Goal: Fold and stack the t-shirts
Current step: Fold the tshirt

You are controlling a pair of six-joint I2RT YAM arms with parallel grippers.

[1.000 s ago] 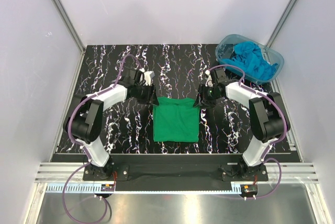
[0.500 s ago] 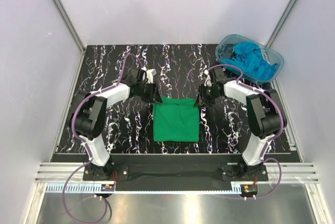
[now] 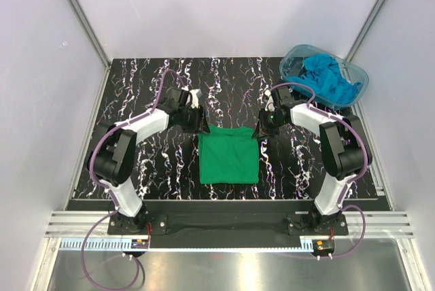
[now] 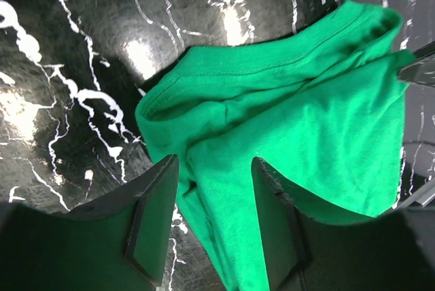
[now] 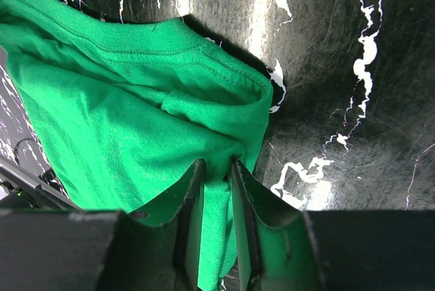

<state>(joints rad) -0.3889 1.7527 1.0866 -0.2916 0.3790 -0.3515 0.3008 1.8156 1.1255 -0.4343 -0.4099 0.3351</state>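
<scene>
Top view: green t-shirt (image 3: 229,155) was seen folded mid-table (image 3: 136,87), with left gripper (image 3: 202,126) and right gripper (image 3: 260,130) set at its far corners. Turquoise t-shirts (image 3: 325,77) were heaped in the tub (image 3: 360,73).
Left wrist: left gripper (image 4: 214,175) was held open, with the green t-shirt (image 4: 306,121) corner loose between the jaws.
Right wrist: right gripper (image 5: 214,172) was closed on a fold of the green t-shirt (image 5: 122,121).

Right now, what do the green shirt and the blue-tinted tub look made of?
Bright green folded t-shirt: soft knit cloth, matte, likely cotton; stitched hems and limp folds show. Clear blue-tinted tub: glossy see-through plastic, probably; turquoise-blue shirts show through its wall.
</scene>
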